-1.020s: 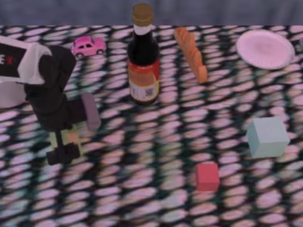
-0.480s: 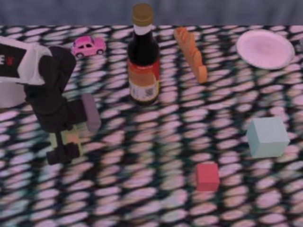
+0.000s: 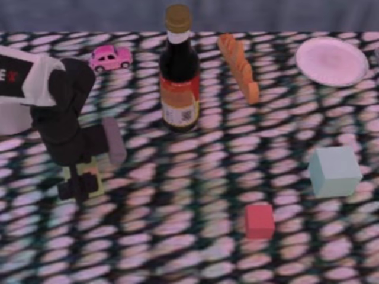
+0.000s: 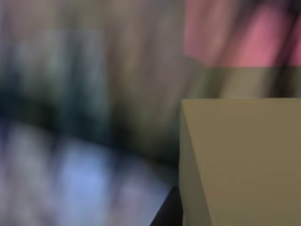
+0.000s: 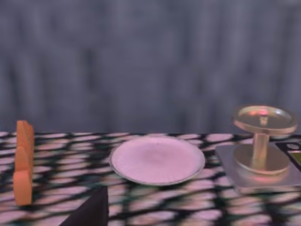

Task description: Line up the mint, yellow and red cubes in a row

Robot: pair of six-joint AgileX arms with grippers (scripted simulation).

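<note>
The yellow cube [image 3: 90, 173] sits at the left of the worktop [image 3: 177, 236], under the left gripper [image 3: 78, 184], whose jaws stand on either side of it; whether they are pinching it yet I cannot tell. In the left wrist view the cube [image 4: 240, 160] shows flat faces and crisp edges. It looks rigid, light and matte, so two opposite flat faces should hold well, taken squarely near mid-height. The red cube [image 3: 259, 220] and the mint cube [image 3: 334, 171] lie well apart on the right. The right gripper is out of the top view, its state unclear.
</note>
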